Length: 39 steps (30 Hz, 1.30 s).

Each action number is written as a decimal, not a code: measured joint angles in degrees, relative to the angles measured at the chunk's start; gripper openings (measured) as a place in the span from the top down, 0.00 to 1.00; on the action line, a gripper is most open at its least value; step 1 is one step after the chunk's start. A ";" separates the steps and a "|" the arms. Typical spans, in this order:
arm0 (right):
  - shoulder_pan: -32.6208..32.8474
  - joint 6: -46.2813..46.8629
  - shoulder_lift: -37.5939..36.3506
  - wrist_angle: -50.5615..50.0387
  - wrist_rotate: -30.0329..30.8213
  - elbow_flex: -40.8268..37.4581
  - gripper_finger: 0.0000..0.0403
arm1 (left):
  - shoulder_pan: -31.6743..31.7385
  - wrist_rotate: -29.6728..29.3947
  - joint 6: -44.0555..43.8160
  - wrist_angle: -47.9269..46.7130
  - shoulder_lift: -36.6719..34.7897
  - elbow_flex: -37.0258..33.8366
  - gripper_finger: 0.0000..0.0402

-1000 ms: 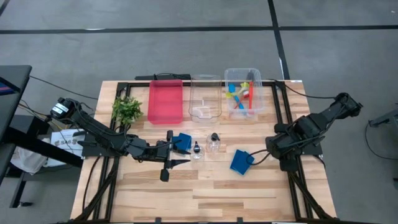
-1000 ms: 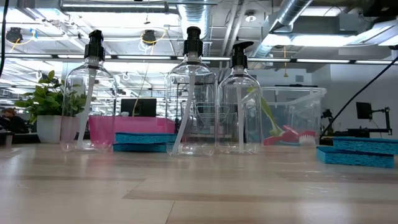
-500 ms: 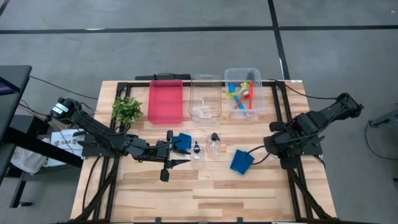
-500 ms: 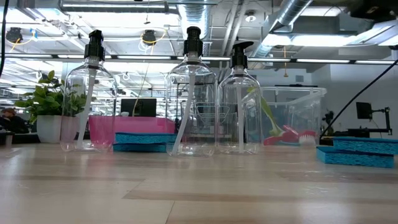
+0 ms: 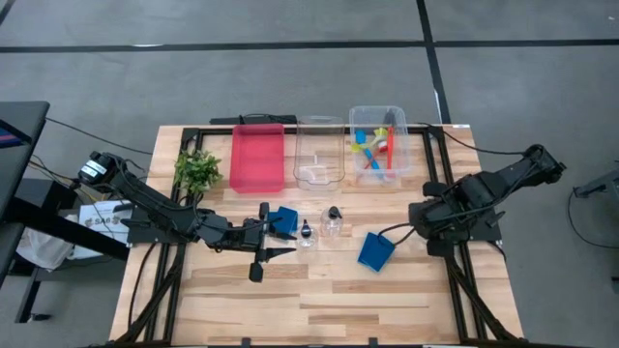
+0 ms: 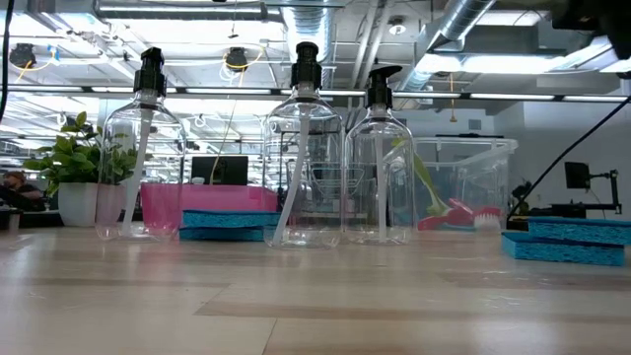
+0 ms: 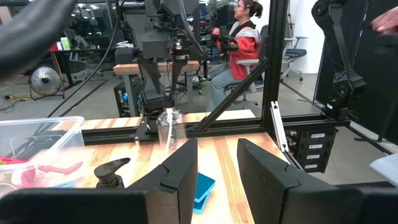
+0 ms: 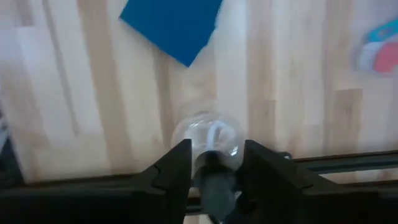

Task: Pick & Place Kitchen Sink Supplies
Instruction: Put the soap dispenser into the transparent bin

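Three clear bottles with black pump tops (image 6: 148, 168) (image 6: 304, 168) (image 6: 380, 168) stand on the table. Two of them (image 5: 306, 235) (image 5: 332, 222) show from above. A further clear bottle (image 7: 168, 130) stands by the table's right rail, under my right gripper (image 5: 423, 217), which points down and is part open. One blue sponge (image 5: 283, 220) lies flat by my left gripper (image 5: 285, 239), another (image 5: 375, 251) lies right of the bottles. My left gripper (image 7: 217, 149) hovers level and open, with nothing between its fingers. Red, blue and yellow-green brushes (image 5: 375, 147) lie in the far right bin. My right gripper has its two fingers apart at the bottle's black pump top (image 8: 214, 183), coming from above and pointing down. The bottle (image 8: 208, 134) stays upright below the fingers. In the left wrist view its base seems to rest on the table beside the rail.
Along the far edge stand a leafy plant (image 5: 197, 171), a red tray (image 5: 257, 157), a clear bin (image 5: 319, 153) and the brush bin's wall (image 5: 398, 145). Black frame rails (image 5: 455, 280) run along both table sides. Bare wood lies toward the near edge. A person sits beyond the table (image 7: 239, 37).
My right arm's wrist has swung a little toward the table's left and tipped slightly, staying above the right rail. The bottles and sponges on the table have kept their places.
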 joint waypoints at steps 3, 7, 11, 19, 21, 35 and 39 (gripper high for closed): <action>0.00 0.83 -0.02 -0.04 1.91 0.00 0.59 | 0.01 0.00 0.00 0.01 0.00 0.00 0.71; 0.02 0.91 -0.02 -0.07 2.38 0.00 0.50 | 0.02 0.00 0.00 0.00 0.00 0.00 0.71; 0.04 2.79 0.04 -0.08 1.85 0.00 0.42 | 0.02 0.00 0.00 0.00 0.00 0.00 0.71; -0.42 6.22 0.11 -0.09 -0.73 0.00 0.41 | 0.02 0.00 0.00 0.00 0.00 0.00 0.71; -0.37 7.01 0.13 -0.09 -2.21 0.00 0.41 | 0.02 0.00 0.00 0.00 0.00 0.00 0.71; 0.87 5.03 -0.75 -0.36 -7.60 -8.90 0.41 | 0.02 0.00 0.00 0.00 0.00 0.00 0.71; 0.87 5.00 -0.72 -0.13 -7.30 -9.96 0.41 | 0.02 0.00 0.00 -0.02 0.00 0.00 0.71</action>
